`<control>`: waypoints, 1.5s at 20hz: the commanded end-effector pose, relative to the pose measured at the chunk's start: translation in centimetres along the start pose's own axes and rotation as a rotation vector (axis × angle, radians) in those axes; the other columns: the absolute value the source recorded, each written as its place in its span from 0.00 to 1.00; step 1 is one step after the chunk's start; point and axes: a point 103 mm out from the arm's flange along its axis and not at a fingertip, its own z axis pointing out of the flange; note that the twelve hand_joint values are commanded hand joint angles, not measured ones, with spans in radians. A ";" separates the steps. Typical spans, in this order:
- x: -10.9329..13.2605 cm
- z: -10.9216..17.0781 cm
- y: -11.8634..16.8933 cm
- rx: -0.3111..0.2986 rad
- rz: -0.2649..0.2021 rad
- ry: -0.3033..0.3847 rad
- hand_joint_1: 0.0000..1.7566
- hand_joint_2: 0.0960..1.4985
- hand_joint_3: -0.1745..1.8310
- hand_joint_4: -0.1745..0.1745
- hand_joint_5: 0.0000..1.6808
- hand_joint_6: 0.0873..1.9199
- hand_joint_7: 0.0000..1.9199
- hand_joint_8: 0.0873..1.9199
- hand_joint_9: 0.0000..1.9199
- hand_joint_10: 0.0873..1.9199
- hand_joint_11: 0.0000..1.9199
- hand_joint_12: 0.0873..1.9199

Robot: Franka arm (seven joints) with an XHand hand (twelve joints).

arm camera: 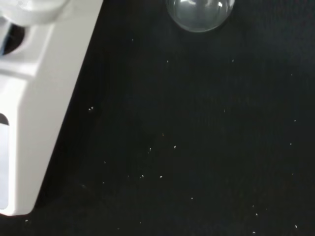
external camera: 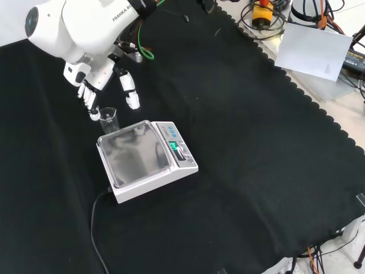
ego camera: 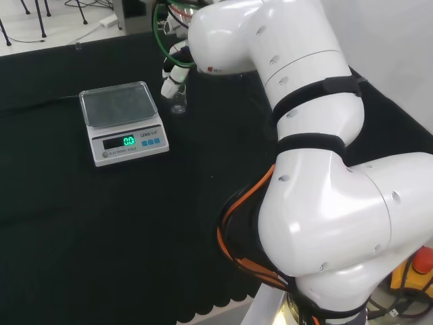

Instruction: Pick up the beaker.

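Note:
A small clear beaker (external camera: 109,120) stands upright on the black cloth just beyond the scale's far edge in the front view. In the head view the beaker (ego camera: 178,101) stands right of the scale. The hand (external camera: 104,80) hangs just above it with its fingers pointing down and spread, some of them to the left and one to the right of the rim. No finger is curled round the glass. The wrist view looks down on the beaker's round base (arm camera: 199,12) beside the scale's white edge (arm camera: 44,98).
A white scale (external camera: 145,160) with a steel pan and a lit display stands mid-cloth, its cable (external camera: 97,228) trailing toward the front edge. The arm's big white links (ego camera: 325,176) stand at the head view's right. Loose paper and cables (external camera: 313,34) lie off the cloth.

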 end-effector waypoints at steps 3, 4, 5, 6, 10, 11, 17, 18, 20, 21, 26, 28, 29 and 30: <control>0.0 3.5 1.9 0.054 0.012 -0.025 0.43 0.39 0.30 0.41 0.14 0.27 0.14 0.41 0.19 0.45 0.12 0.75; -0.1 3.6 2.0 0.050 0.014 -0.024 0.44 0.39 0.30 0.41 0.14 0.27 0.14 0.41 0.19 0.45 0.13 0.74; -0.1 3.8 2.0 0.039 0.016 -0.025 0.44 0.39 0.30 0.40 0.14 0.27 0.15 0.41 0.20 0.45 0.14 0.74; -0.1 3.8 2.1 0.015 0.019 -0.024 0.47 0.40 0.31 0.38 0.16 0.27 0.16 0.41 0.22 0.45 0.17 0.73; 0.7 3.3 2.4 -0.059 0.024 -0.040 0.60 0.43 0.40 0.11 0.38 0.37 0.26 0.42 0.40 0.39 0.41 0.61; 0.8 3.1 2.4 -0.078 0.018 -0.038 0.62 0.45 0.42 0.06 0.40 0.38 0.28 0.43 0.44 0.37 0.47 0.57; 0.1 0.8 0.8 -0.205 0.018 -0.079 0.63 0.77 0.13 0.00 0.46 0.66 0.37 0.51 0.51 0.41 0.56 0.42; 0.0 0.2 0.3 -0.212 0.021 -0.098 0.63 0.78 0.12 0.00 0.46 0.67 0.37 0.51 0.52 0.41 0.57 0.42; 0.2 -1.1 -0.5 -0.214 0.020 -0.131 0.63 0.79 0.11 0.00 0.46 0.67 0.38 0.52 0.52 0.42 0.57 0.41; 0.4 -1.7 -0.9 -0.216 0.018 -0.147 0.63 0.79 0.11 0.00 0.46 0.67 0.39 0.52 0.52 0.42 0.57 0.41; 1.2 -5.6 -3.4 -0.206 -0.001 -0.183 0.63 0.80 0.10 0.00 0.46 0.67 0.40 0.52 0.53 0.43 0.57 0.41; 1.7 -7.3 -4.9 -0.190 -0.024 -0.182 0.63 0.80 0.10 0.00 0.46 0.67 0.41 0.52 0.53 0.43 0.57 0.41; 1.9 -8.0 -5.5 -0.188 -0.037 -0.176 0.63 0.80 0.10 0.00 0.46 0.67 0.41 0.52 0.53 0.43 0.57 0.41; 2.2 -8.7 -6.2 -0.181 -0.050 -0.172 0.63 0.80 0.10 0.00 0.46 0.67 0.42 0.52 0.54 0.43 0.57 0.41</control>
